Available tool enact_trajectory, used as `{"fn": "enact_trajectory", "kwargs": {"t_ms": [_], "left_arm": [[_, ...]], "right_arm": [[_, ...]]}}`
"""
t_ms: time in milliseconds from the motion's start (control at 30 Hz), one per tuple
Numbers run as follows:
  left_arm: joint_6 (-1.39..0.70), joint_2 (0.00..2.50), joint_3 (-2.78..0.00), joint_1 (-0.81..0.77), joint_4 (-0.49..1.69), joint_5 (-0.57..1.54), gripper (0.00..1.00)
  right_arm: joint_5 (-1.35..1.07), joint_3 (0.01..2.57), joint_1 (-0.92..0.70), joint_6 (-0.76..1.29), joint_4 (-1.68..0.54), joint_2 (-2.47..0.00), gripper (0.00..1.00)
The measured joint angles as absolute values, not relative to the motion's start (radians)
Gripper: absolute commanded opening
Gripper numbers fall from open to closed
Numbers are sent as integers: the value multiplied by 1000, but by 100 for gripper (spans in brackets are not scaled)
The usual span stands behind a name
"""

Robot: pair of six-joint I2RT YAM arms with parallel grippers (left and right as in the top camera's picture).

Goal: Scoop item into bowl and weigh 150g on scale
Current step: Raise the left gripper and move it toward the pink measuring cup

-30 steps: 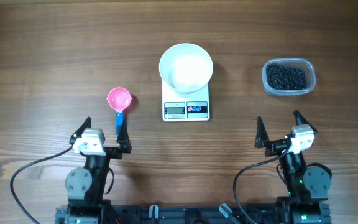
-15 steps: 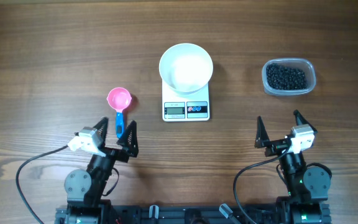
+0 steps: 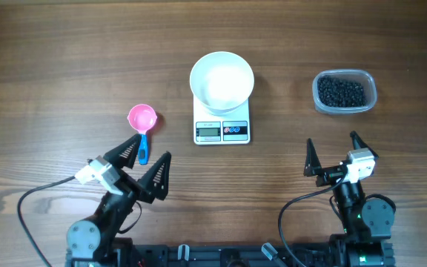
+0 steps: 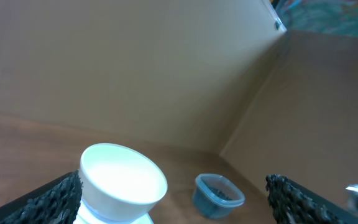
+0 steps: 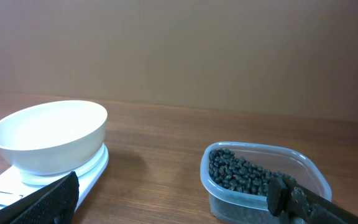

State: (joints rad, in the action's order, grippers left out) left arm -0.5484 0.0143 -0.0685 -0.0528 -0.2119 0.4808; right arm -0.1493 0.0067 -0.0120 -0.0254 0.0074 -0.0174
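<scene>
The white bowl (image 3: pixel 222 80) stands empty on the small white scale (image 3: pixel 222 131) at the table's middle back. The item (image 3: pixel 341 92), a heap of small black pellets, fills a clear tub at the back right. My left gripper (image 3: pixel 151 147) is open, angled toward the right, its tips high above the table and touching nothing. In the left wrist view the bowl (image 4: pixel 123 183) and the tub (image 4: pixel 218 194) lie ahead between the open fingers. My right gripper (image 3: pixel 331 139) is open near the front right, facing the item (image 5: pixel 241 171) and the bowl (image 5: pixel 48 134).
A pink scoop (image 3: pixel 142 117) with a blue handle lies left of the scale. The clear plastic tub (image 3: pixel 369 104) sits at the right. Brown walls close off the back and the right side of the table (image 3: pixel 65 67) in the left wrist view.
The left arm has swung its gripper round to the right and tilted it, still open. The right arm, bowl, scale, scoop and tub have not moved.
</scene>
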Motion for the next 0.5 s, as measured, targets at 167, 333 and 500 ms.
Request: {"fn": "enact_trajectory", "kwargs": {"t_ms": [167,333,500], "left_arm": [[-537,14,-201,-53,-121,489,100],[-447,29,-385,-53,118,456,100],[-405,124,-591,-53,342,394,100]], "right_arm": [[-150,7,-12,-25,7,-17,100],[-149,7,-12,-25,7,-17,100],[-150,7,-12,-25,7,-17,100]]}}
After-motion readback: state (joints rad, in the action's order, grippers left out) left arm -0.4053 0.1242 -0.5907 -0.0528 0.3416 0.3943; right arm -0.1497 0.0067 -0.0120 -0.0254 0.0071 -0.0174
